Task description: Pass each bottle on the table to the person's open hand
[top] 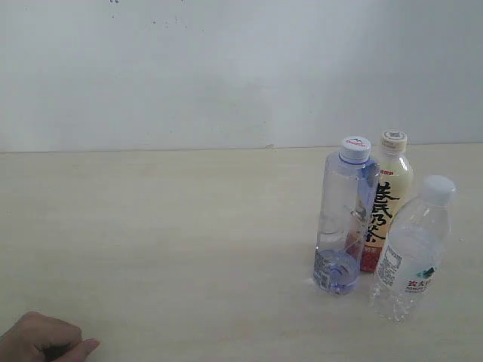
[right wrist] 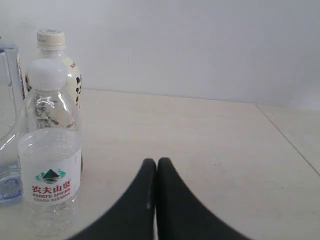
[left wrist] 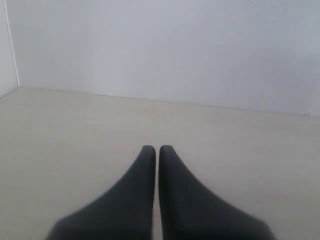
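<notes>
Three bottles stand close together at the right of the table (top: 166, 226): a tall bluish one (top: 345, 219) with a white cap, a cream-and-red tea bottle (top: 386, 204) behind it, and a clear ribbed white-capped one (top: 411, 253) nearest the front. A person's hand (top: 45, 339) lies curled at the front left edge of the exterior view. My right gripper (right wrist: 157, 162) is shut and empty, with the ribbed bottle (right wrist: 50, 155) off to its side and the tea bottle (right wrist: 57, 65) behind that. My left gripper (left wrist: 156, 149) is shut and empty over bare tabletop. Neither gripper shows in the exterior view.
A plain white wall (top: 226, 68) runs along the table's far edge. In the left wrist view a wall corner (left wrist: 12, 50) shows at the side. A table seam or edge (right wrist: 290, 145) runs diagonally to the side of my right gripper.
</notes>
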`<state>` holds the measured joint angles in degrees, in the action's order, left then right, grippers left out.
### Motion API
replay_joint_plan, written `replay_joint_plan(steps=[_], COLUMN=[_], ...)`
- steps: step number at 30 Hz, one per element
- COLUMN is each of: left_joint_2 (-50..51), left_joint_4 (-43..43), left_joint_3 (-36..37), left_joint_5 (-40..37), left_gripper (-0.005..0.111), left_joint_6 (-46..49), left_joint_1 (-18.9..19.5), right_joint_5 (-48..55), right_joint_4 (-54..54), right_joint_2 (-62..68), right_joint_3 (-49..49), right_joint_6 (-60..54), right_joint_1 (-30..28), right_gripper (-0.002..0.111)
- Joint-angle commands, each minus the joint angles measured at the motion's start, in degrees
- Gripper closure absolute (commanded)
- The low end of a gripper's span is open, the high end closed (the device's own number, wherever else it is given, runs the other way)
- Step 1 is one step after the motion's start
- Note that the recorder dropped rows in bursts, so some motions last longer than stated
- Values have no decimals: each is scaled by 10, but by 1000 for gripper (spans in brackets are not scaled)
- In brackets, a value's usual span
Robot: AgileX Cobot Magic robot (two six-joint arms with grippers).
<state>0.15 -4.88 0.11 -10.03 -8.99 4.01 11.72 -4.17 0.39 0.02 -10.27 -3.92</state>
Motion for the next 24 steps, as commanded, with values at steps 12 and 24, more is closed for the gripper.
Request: replay_joint_plan(steps=[12, 24], left_joint_2=[-2, -2], left_joint_4=[0, 0], left_joint_3=[-1, -1], left_joint_5=[-2, -2], left_gripper=[103, 103], left_joint_6=[-3, -3], left_joint_1=[2, 2], right_joint_5=[-9, -9], right_joint_4=[1, 13], right_joint_2=[-4, -4], right_joint_3=[0, 0], right_joint_6=[-1, -17], right_joint_1=[-2, -2], right_gripper=[108, 108])
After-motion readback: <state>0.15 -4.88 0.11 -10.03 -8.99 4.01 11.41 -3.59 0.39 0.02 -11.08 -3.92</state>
